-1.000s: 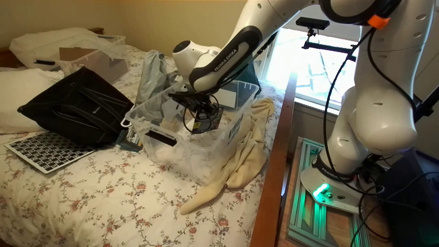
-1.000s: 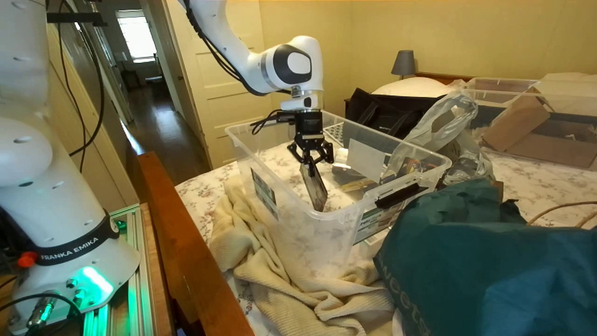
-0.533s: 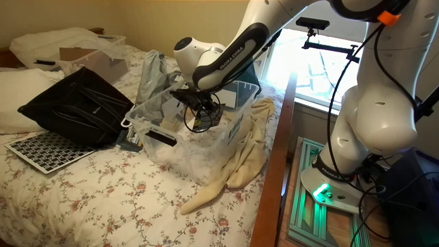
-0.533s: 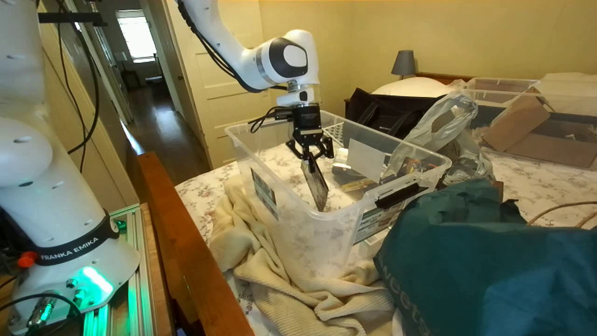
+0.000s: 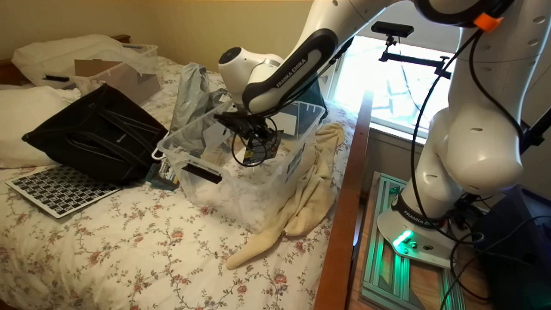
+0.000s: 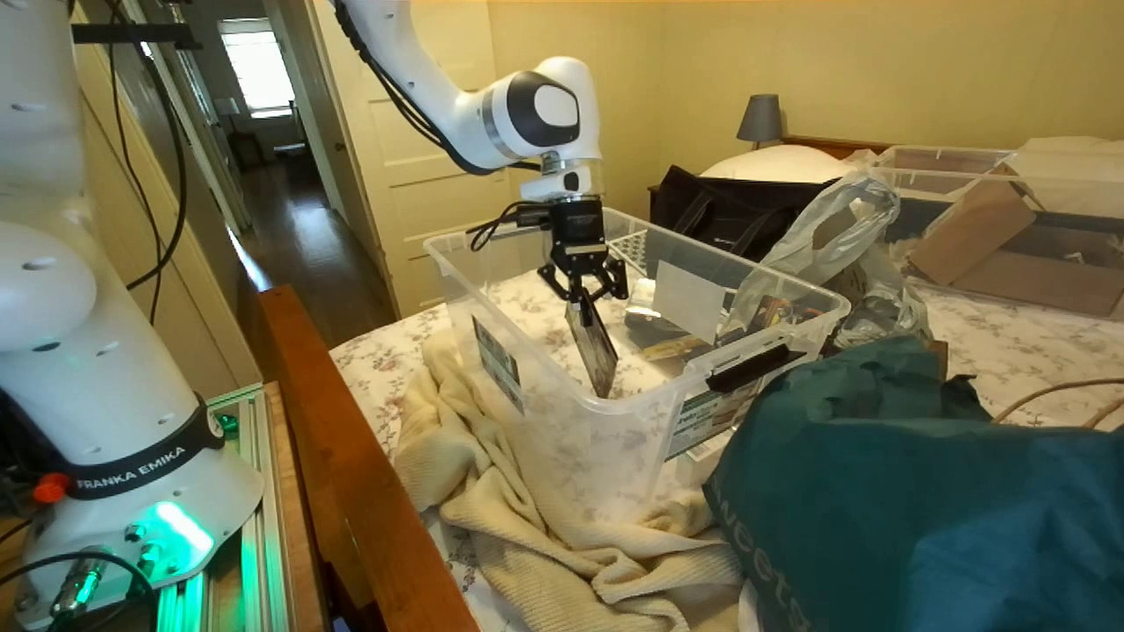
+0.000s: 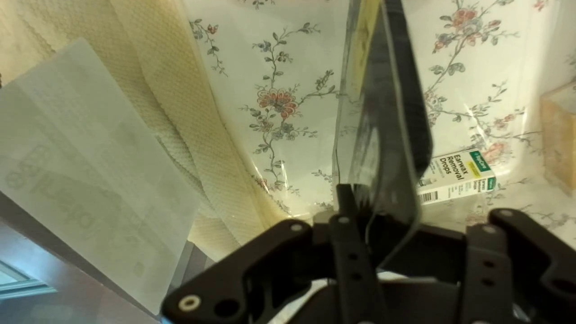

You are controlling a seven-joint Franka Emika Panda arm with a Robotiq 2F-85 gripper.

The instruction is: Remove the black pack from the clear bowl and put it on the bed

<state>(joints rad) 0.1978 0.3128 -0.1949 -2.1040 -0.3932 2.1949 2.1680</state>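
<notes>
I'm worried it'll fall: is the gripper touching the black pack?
Touching: in an exterior view, the gripper is closed on the upper end of the black pack, which slants down below it.

There's a black tote [image 5: 101,133] covering part of a checkered board [image 5: 51,193], a crinkly gray plastic bag [image 5: 188,97], and a big teal bag [image 6: 922,509] right next to a crumpled cream blanket [image 6: 597,562]. Wrist view's got 1 little Earwax Removal Drops box [image 7: 459,176]. Oh, and 1 gray lamp [image 6: 760,118] way in back.
</notes>
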